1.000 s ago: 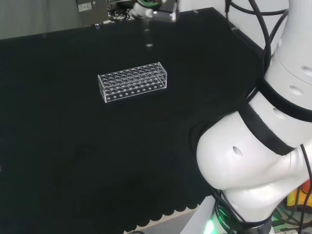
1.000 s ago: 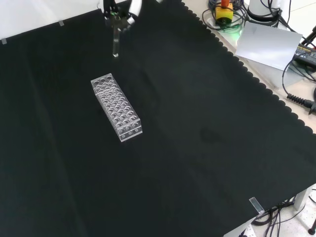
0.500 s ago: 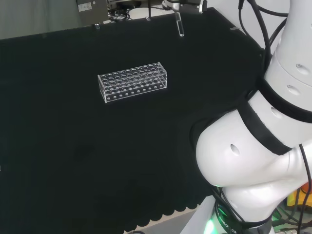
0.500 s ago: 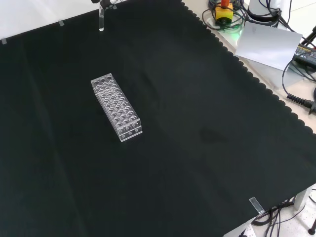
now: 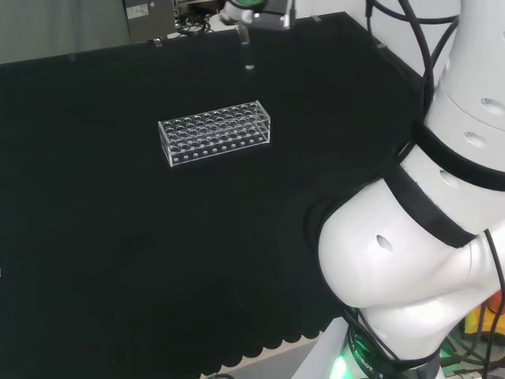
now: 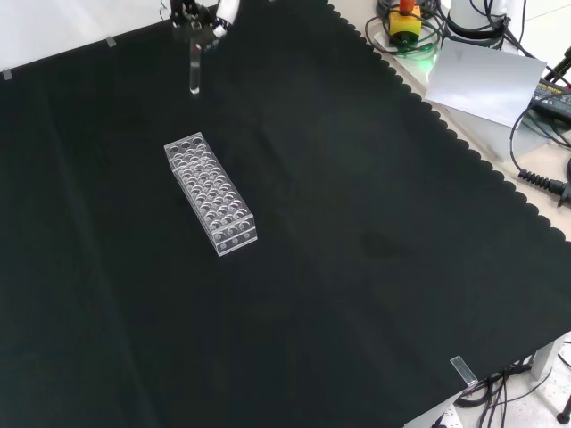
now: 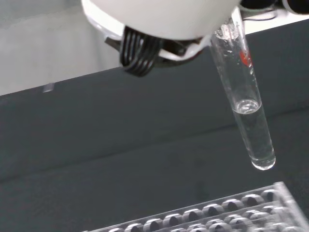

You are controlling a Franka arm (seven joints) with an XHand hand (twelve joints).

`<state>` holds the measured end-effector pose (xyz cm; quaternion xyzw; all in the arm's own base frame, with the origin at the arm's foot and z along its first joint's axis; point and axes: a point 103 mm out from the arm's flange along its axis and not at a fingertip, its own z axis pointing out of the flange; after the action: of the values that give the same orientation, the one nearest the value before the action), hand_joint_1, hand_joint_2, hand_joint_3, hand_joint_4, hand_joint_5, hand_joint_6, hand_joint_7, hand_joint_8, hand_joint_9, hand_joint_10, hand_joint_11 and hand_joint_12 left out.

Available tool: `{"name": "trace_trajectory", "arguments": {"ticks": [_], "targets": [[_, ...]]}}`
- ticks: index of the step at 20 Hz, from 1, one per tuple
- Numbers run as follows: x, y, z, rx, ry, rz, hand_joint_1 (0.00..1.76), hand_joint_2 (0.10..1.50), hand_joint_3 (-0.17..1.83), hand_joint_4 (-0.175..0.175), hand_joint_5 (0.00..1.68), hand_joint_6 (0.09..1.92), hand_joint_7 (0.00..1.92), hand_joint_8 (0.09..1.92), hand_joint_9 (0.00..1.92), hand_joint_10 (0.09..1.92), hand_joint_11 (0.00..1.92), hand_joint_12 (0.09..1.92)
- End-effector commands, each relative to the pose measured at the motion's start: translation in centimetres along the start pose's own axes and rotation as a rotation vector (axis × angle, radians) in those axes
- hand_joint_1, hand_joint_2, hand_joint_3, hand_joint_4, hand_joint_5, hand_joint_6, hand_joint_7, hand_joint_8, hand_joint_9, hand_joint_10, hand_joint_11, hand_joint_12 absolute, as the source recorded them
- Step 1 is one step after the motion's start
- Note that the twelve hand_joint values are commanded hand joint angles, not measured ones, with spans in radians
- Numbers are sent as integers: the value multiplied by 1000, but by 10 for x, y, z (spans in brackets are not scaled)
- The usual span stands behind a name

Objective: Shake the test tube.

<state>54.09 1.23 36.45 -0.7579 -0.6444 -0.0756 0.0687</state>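
A clear test tube (image 7: 244, 96) hangs nearly upright in the air, with clear liquid in its lower part. The hand (image 6: 198, 16) is shut on the tube's upper end; in the head view the hand (image 5: 256, 11) shows at the top edge. The tube (image 5: 248, 52) hangs above the cloth, beyond the clear plastic tube rack (image 5: 215, 132). In the front view the tube (image 6: 194, 71) hangs above the far end of the rack (image 6: 211, 193). Every rack hole that I can see looks empty. The rack (image 7: 217, 215) lies below the tube in the wrist view.
The arm's own white links (image 5: 426, 237) stand at the right of the head view. Past the cloth's scalloped edge in the front view lie a grey sheet (image 6: 486, 80), a yellow and red button box (image 6: 406, 22) and cables (image 6: 544, 183).
The hand swung the tube to the right in the head view half a second ago. It has now come back left and lower, near where it was one second ago. The rack has not moved.
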Motion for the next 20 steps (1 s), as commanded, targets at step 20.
{"name": "trace_trajectory", "arguments": {"ticks": [20], "targets": [[68,-4,22,72,78,-138,1231,603,669,-175,1429,377,1854,382,1773,270,1336,878]]}}
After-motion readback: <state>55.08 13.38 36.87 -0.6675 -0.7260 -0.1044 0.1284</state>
